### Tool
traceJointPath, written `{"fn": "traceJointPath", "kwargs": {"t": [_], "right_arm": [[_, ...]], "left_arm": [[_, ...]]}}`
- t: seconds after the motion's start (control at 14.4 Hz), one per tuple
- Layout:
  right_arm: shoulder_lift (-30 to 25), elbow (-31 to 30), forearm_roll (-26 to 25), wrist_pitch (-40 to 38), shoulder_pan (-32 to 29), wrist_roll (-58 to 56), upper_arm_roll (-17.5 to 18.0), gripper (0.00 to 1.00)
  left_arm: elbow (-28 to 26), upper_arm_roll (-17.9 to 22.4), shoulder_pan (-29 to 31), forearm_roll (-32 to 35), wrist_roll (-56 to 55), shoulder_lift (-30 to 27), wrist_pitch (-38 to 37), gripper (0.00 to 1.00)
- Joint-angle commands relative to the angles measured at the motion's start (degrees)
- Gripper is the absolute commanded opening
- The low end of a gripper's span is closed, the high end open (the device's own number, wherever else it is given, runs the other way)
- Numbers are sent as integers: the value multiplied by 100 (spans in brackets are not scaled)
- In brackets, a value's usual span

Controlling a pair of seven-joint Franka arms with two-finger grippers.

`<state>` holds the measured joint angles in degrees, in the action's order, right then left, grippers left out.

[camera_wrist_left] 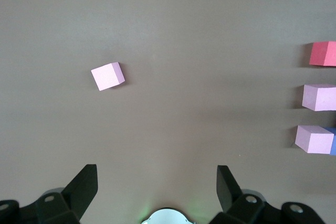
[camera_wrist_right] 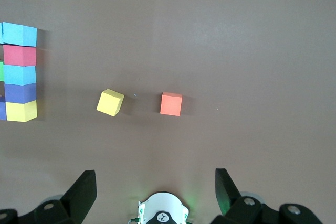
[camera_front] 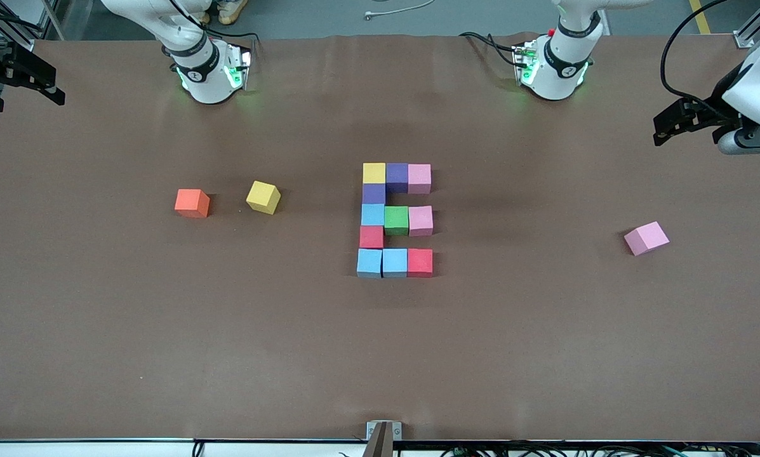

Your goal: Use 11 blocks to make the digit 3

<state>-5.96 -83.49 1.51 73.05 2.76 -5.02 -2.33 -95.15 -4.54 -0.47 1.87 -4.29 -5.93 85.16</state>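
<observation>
Bench [camera_front: 164, 355]: brown cover, both arm bases along its edge farthest from the front camera.
Digit 3 [camera_front: 395, 219]: at the middle of the bench, cubes touching, reading like an "E" in the front view.
Top row: yellow cube [camera_front: 374, 172], purple cube [camera_front: 397, 177], pink cube [camera_front: 419, 178] — the row nearest the arm bases.
Link one: second purple cube [camera_front: 374, 193], under the yellow one on the spine, which runs along the side toward the right arm's end.
Middle row: light blue cube [camera_front: 373, 214], green cube [camera_front: 396, 220], second pink cube [camera_front: 420, 220].
Link two: red cube [camera_front: 371, 237] on the spine.
Bottom row: two light blue cubes [camera_front: 381, 262] and a second red cube [camera_front: 420, 262], the row nearest the front camera.
Loose yellow cube [camera_front: 263, 197]: toward the right arm's end of the bench, turned askew, well apart from the digit.
Orange cube [camera_front: 192, 203]: beside the loose yellow one, closer still to the right arm's end.
Loose pink cube [camera_front: 646, 238]: toward the left arm's end, turned askew, alone.
Left claw [camera_front: 672, 124]: raised at the left arm's end of the bench, fingers [camera_wrist_left: 84, 184] wide apart, holding nothing — the arm moves slowly.
Right claw [camera_front: 27, 79]: raised at the right arm's end of the bench, fingers [camera_wrist_right: 83, 187] wide apart, holding nothing.
</observation>
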Motion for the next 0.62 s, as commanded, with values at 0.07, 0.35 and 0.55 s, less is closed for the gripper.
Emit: {"fn": "traceJointPath", "kwargs": {"t": [0.07, 0.35, 0.55], "right_arm": [[-116, -106, -10, 8, 49, -8, -22, 100], [-116, -106, -10, 8, 49, -8, -22, 100], [-116, -106, -10, -1, 40, -8, -22, 100]], "left_arm": [[-12, -12, 3, -117, 147, -163, -132, 100], [-21, -3, 29, -293, 156, -295, -210, 100], [128, 5, 29, -293, 147, -269, -342, 100]]}}
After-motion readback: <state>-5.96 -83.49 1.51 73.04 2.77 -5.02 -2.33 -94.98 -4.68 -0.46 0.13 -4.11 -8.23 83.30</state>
